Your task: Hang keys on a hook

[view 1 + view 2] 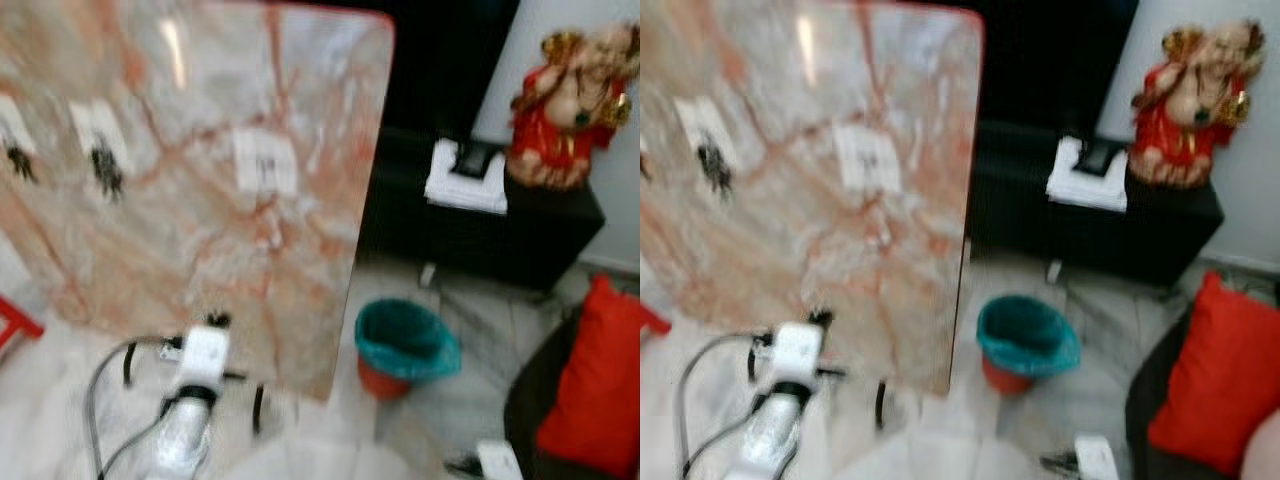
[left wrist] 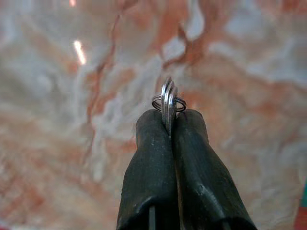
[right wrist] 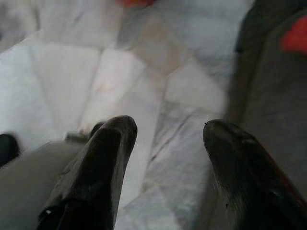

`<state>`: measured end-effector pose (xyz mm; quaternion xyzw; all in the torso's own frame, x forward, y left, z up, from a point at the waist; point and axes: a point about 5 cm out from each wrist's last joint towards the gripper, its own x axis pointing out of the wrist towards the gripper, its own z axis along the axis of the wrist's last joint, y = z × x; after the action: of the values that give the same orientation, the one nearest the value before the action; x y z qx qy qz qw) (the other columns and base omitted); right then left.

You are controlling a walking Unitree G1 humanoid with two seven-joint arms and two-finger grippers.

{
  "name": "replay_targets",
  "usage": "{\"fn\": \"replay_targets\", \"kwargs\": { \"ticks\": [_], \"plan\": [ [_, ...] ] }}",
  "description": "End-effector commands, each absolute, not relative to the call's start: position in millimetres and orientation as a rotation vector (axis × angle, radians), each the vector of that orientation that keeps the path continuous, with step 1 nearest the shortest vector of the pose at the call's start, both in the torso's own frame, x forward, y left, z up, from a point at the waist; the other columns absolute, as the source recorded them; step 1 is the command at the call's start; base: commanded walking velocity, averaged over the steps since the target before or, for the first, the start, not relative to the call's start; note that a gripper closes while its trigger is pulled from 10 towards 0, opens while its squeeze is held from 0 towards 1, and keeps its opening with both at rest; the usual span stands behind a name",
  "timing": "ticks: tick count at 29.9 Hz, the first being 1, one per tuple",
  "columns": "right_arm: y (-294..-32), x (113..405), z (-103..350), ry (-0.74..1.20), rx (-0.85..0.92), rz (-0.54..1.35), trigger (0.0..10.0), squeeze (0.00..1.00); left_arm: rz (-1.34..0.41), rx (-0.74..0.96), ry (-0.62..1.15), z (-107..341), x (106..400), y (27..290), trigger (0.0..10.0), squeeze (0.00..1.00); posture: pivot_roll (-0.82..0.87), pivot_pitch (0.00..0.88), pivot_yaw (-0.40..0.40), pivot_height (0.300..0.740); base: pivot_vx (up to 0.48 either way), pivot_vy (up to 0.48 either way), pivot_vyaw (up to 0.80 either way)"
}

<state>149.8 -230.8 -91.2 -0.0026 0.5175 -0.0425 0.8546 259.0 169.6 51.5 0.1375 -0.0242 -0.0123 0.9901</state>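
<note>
Before the robot, in the blurred left eye view, a pink-veined marble table [image 1: 200, 180] fills the upper left, carrying three pale rectangular markers with dark blotches, their detail lost to the blur. The left arm [image 1: 185, 420] rises from the lower edge, over the pale floor at the table's near edge, with black cables looping beside it. To the right of the table stands a teal-lined bin [image 1: 405, 345] on the pale floor, and beyond it a black cabinet [image 1: 520, 235] bears a white item and a red and gold figurine [image 1: 570, 100]. A red cushion [image 1: 595, 385] sits at the far right on a dark seat. From the right eye view the same layout appears, with the bin [image 1: 1025, 340] just off the table's corner. Along the left wrist view, the left gripper [image 2: 169, 124] has its two black fingers [image 2: 148, 167] pressed together on a key ring [image 2: 168, 101], the thin metal keys standing edge-on above the tips against the marble. Through the right wrist view, the right gripper [image 3: 168, 132] has its fingers spread apart above grey marble floor tiles, holding nothing.
</note>
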Motion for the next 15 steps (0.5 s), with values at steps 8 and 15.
{"fn": "replay_targets", "kwargs": {
  "ticks": [8, 15],
  "plan": [
    [-223.5, 156.1, -90.3, 1.07, 0.0, -0.07, 10.0, 0.0, -0.013, 0.3, -0.047, 58.0, 263.2, 177.1, 10.0, 0.0, 0.01, 0.0, -0.091, 0.74, 0.305, 0.0, 0.0],
    [-223.6, 155.9, -90.4, 1.073, -0.004, -0.067, 10.0, 0.0, -0.015, 0.306, -0.06, 62.6, 265.7, 176.4, 10.0, 0.0, 0.02, 0.0, -0.093, 0.74, 0.306, 0.0, 0.0]
  ]
}}
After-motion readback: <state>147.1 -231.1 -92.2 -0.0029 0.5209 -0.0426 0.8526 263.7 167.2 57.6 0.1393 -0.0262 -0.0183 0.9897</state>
